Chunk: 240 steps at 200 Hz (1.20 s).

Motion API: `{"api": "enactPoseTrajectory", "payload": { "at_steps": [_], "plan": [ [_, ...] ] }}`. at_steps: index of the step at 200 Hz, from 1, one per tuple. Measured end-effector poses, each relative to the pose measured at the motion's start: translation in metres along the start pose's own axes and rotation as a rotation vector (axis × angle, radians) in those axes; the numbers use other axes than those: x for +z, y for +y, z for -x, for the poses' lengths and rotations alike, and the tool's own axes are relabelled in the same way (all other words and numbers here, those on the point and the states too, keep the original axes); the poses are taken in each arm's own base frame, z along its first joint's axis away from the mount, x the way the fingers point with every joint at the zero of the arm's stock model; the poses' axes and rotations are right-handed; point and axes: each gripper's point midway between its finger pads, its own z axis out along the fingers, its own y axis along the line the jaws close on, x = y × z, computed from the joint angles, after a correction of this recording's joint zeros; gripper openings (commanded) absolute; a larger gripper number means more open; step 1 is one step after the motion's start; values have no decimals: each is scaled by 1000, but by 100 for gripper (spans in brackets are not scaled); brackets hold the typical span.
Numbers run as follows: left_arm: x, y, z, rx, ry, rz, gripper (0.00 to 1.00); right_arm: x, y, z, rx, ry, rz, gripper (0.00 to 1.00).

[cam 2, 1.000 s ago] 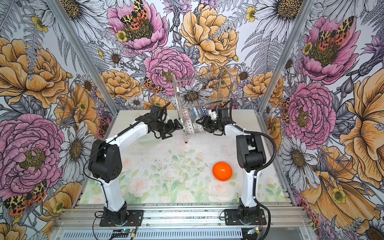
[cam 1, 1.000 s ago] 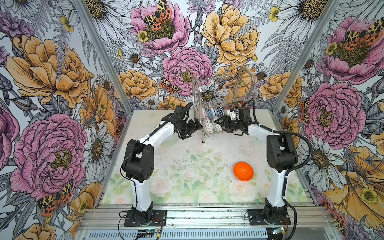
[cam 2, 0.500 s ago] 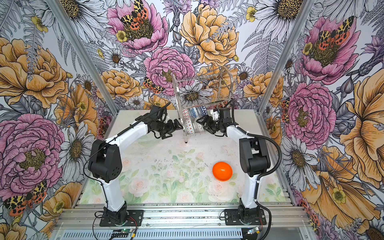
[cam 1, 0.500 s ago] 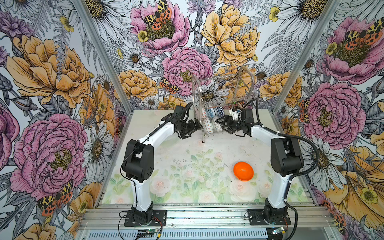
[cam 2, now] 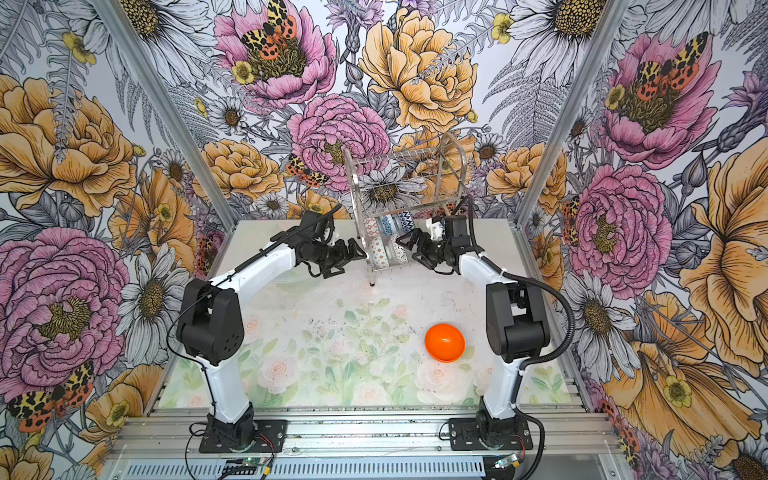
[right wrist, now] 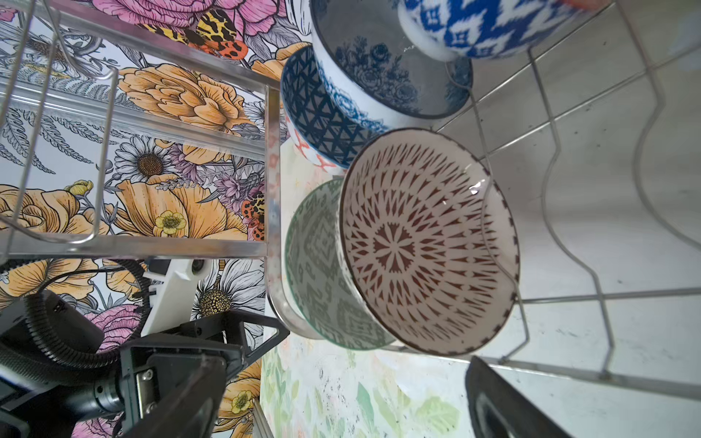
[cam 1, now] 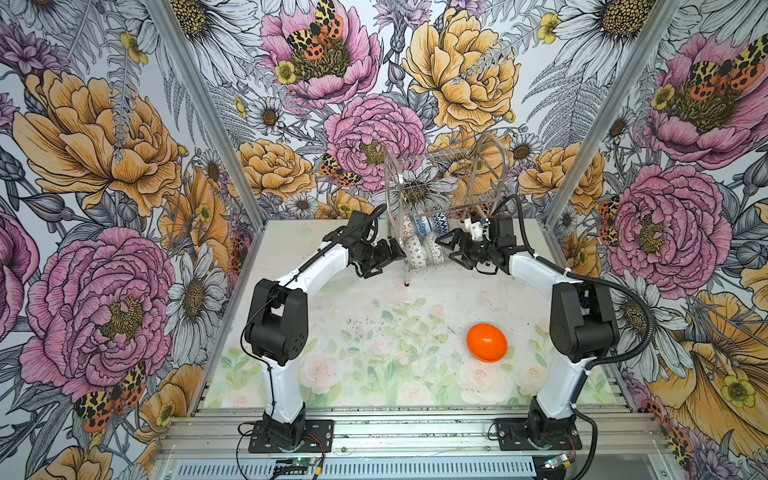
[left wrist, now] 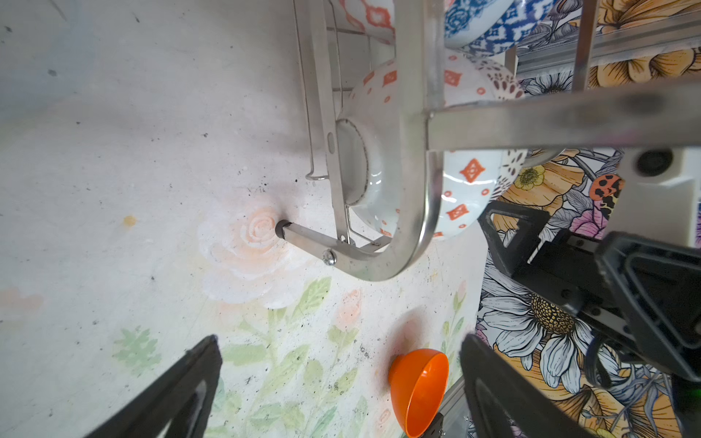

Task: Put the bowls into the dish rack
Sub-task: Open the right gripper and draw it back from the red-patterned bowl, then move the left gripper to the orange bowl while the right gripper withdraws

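Scanning both top views: patterned bowls (cam 1: 415, 249) are standing on edge in the lower tier of the dish rack (cam 1: 441, 157); the plain orange bowl (cam 1: 486, 343) is lying alone on the table (cam 1: 374, 316), well apart, apparently the last one waiting. Left gripper (cam 1: 395, 258) and right gripper (cam 1: 452, 250) are flanking the rack, both gaping wide, gripping nothing. Left wrist view: the end frame (left wrist: 417, 113) is crowding close. Right wrist view: wire slots (right wrist: 550, 189) beside the brown-patterned bowl (right wrist: 425, 242) are sitting free.
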Motion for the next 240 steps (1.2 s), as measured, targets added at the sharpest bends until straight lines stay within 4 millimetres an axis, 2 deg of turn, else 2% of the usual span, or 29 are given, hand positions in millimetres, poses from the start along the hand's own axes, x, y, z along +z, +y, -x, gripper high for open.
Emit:
{"api": "enactPoseTrajectory", "payload": {
  "at_steps": [67,92,108,132,153,185,240],
  "plan": [
    [4,11,-9,10,21,20,99,-15,4,-12,-13,-11,-20,99],
    [-2,11,-18,23,22,25,99,-23,2,-20,-18,-15,-44,99],
    [-10,5,-26,39,18,16,99,-30,0,-26,-22,-18,-73,99],
    [-16,-17,-38,91,11,-13,99,-44,-5,-28,-39,-32,-142,99],
    [-9,-36,-58,142,34,-28,99,-62,-20,-27,-40,-62,-244,99],
    [6,-59,-101,208,91,-30,99,-98,-49,-29,-18,-99,-440,99],
    [24,-92,-188,294,191,-23,99,-173,-55,-44,-5,-214,-621,99]
  ]
}}
